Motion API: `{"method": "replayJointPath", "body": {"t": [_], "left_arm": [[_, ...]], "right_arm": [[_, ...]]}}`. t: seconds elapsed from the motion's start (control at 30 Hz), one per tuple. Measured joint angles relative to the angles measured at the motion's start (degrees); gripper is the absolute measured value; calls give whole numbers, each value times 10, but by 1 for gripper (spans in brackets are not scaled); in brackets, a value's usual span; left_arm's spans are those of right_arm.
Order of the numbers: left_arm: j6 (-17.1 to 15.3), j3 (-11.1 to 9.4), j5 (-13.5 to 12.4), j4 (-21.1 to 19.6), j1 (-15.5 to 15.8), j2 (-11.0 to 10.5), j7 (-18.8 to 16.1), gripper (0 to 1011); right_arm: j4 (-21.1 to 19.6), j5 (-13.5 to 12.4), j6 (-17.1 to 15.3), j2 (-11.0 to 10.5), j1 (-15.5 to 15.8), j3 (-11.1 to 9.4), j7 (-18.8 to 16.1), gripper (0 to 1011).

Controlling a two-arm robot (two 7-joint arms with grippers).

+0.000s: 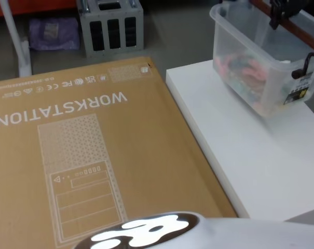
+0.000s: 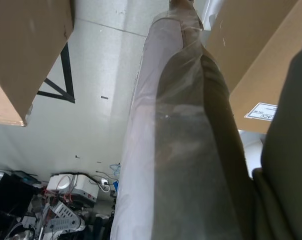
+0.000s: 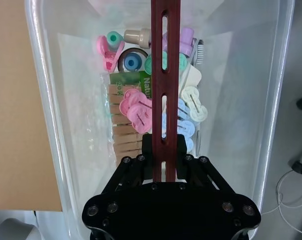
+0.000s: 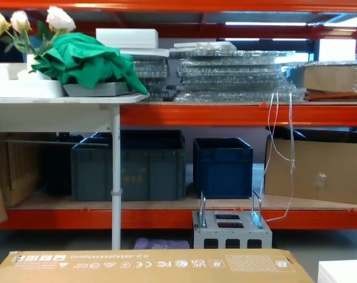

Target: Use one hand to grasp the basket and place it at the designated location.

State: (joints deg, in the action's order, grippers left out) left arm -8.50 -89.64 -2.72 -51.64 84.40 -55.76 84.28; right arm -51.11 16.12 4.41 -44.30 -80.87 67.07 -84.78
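The basket (image 1: pixel 255 67), a frosted-clear plastic bin, stands tilted over the far right part of the white table (image 1: pixel 260 161). I cannot tell whether its bottom touches the table. My right gripper (image 1: pixel 279 13) comes from above and is shut on the basket's reddish-brown bar handle (image 1: pixel 302 28). In the right wrist view the black fingers (image 3: pixel 150 147) clamp the slotted handle (image 3: pixel 165 75) from both sides, over the basket (image 3: pixel 41 100). Inside lie pastel clips, wooden pegs and small bottles (image 3: pixel 141 110).
A large brown cardboard box (image 1: pixel 94 155) printed "WORKSTATION" lies flat to the left of the table, close to its edge. A grey metal unit (image 1: pixel 111 26) stands on the floor beyond it. The chest view faces orange shelving with dark blue crates (image 4: pixel 222 168).
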Motion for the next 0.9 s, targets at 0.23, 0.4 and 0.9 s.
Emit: {"method": "replayJointPath", "body": {"t": [0.23,0.4,0.9], "left_arm": [[0,0,0,0,0,0,0,0],[0,0,0,0,0,0,0,0],[0,0,0,0,0,0,0,0]], "right_arm": [[1,3,-7,-1,8,-7,0,235],[0,2,-21,-3,18,-15,1,234],[-21,-5,-67,-7,47,-27,2,235]]}}
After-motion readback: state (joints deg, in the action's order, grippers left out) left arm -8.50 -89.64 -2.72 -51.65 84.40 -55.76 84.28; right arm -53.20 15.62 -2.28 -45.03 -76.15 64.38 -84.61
